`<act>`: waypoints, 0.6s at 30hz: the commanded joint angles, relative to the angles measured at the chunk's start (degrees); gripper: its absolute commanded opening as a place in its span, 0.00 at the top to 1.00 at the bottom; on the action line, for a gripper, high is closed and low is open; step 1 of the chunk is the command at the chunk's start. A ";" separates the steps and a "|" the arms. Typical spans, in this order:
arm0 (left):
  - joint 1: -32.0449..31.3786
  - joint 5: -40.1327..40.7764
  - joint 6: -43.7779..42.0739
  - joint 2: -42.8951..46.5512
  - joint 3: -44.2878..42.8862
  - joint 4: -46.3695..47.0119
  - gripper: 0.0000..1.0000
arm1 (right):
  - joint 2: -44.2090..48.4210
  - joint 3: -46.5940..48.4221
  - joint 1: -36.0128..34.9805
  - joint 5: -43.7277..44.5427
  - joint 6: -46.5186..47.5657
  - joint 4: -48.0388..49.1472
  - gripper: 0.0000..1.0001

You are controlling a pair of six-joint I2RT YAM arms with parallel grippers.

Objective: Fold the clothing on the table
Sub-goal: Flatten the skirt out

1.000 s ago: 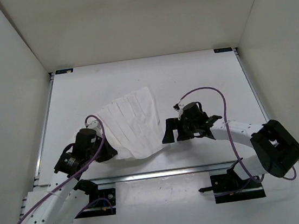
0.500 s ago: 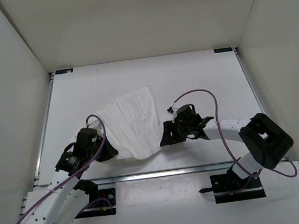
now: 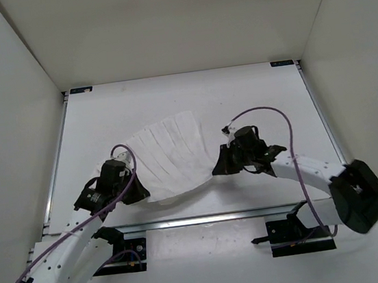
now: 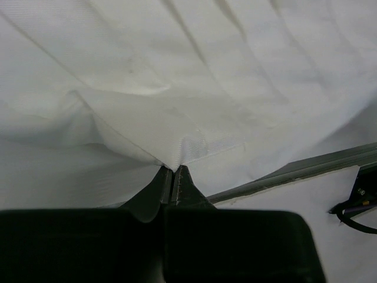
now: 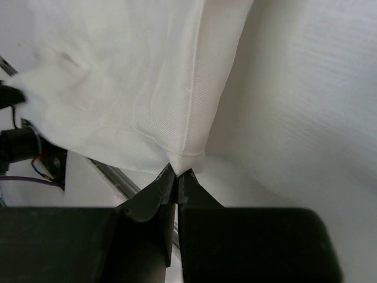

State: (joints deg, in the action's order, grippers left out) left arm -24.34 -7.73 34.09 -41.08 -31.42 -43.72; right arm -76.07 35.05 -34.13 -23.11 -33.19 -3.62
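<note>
The clothing [image 3: 170, 154] is a white pleated, fan-shaped cloth spread on the table [image 3: 259, 98], its near edge lifted between the two arms. My left gripper [image 3: 143, 193] is shut on the cloth's near left corner; the left wrist view shows that gripper [image 4: 172, 171] pinching a corner of the clothing [image 4: 194, 112]. My right gripper [image 3: 218, 167] is shut on the near right corner. From the right wrist, this gripper [image 5: 177, 174] bites the hemmed corner of the clothing [image 5: 135, 100], which hangs up and away from it.
A silver rail [image 3: 205, 219] runs along the table's near edge just below the lifted cloth, with the arm bases in front of it. White walls [image 3: 14, 121] close in on the left, right and far sides.
The right gripper moved in to the cloth's near right corner and shut on it. That corner then rose and the cloth spread wider between the arms.
</note>
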 commanded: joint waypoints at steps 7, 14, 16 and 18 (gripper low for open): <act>-1.93 0.79 -0.95 -9.70 -6.01 5.66 1.00 | 31.23 -10.32 1.78 5.99 -3.79 -14.57 1.00; -5.37 0.87 -2.09 -15.34 -6.38 5.84 1.00 | 43.38 -18.96 6.43 1.77 -7.86 -15.19 1.00; -3.62 1.13 -3.23 -15.69 -6.02 6.02 1.00 | 41.19 -18.70 8.11 0.62 -6.63 -15.19 0.99; -3.44 0.87 -4.02 -16.92 -7.32 6.81 1.00 | 38.74 -16.00 10.21 -0.17 -3.92 -15.02 0.99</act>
State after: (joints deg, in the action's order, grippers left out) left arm -29.39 -10.11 32.99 -57.41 -37.41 -36.75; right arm -35.16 16.01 -26.48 -23.42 -39.88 -18.35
